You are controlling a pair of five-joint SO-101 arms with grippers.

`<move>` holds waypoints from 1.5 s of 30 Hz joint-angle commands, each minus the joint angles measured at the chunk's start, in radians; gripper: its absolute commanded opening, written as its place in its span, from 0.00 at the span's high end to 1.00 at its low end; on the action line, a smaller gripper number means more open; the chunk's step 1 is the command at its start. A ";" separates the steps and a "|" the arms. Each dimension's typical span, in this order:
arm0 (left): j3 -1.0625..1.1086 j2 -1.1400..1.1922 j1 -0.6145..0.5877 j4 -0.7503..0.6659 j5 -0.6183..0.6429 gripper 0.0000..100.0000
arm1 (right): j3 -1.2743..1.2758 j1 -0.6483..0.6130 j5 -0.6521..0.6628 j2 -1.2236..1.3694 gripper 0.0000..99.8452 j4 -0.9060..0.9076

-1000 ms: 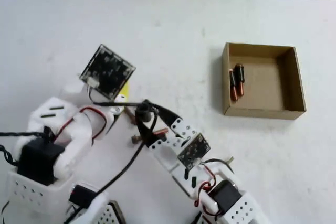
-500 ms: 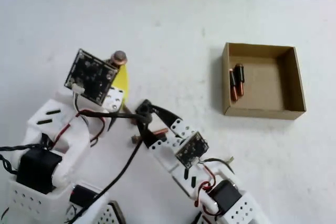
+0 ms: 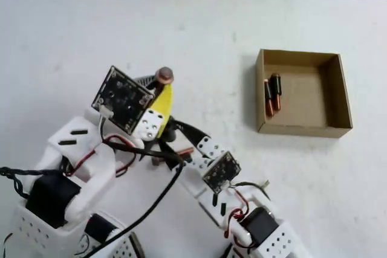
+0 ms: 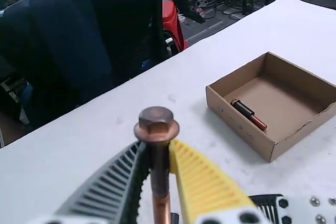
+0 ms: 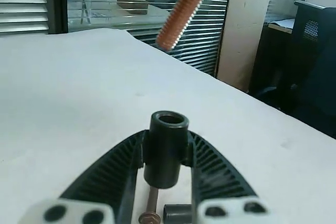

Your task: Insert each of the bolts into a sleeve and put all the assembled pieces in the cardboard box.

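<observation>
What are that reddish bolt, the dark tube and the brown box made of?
The copper-coloured hex-head bolt looks like copper-plated metal: smooth sheen, cut threads. The dark cylindrical sleeve seems matte blackened metal, possibly plastic. The open brown box is plain, raw-edged cardboard.

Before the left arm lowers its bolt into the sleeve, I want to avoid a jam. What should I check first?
1. Bolt gripped: ok; the left gripper is shut on the shank of the bolt, head up.
2. Sleeve gripped: ok; the right gripper is shut on the sleeve, upright, open end up.
3. Bolt in line with the bore: not ok; the shank slants against the upright sleeve, tip apart from the opening.
4. Bore clear: cannot tell; its depth is dark.
5. Cardboard box ready: ok; open, bare floor beside the assembled pieces.
</observation>
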 commanded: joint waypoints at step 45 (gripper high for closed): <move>0.491 -0.460 -0.107 -0.437 0.247 0.98 | 0.009 0.071 -0.147 -0.012 0.98 0.044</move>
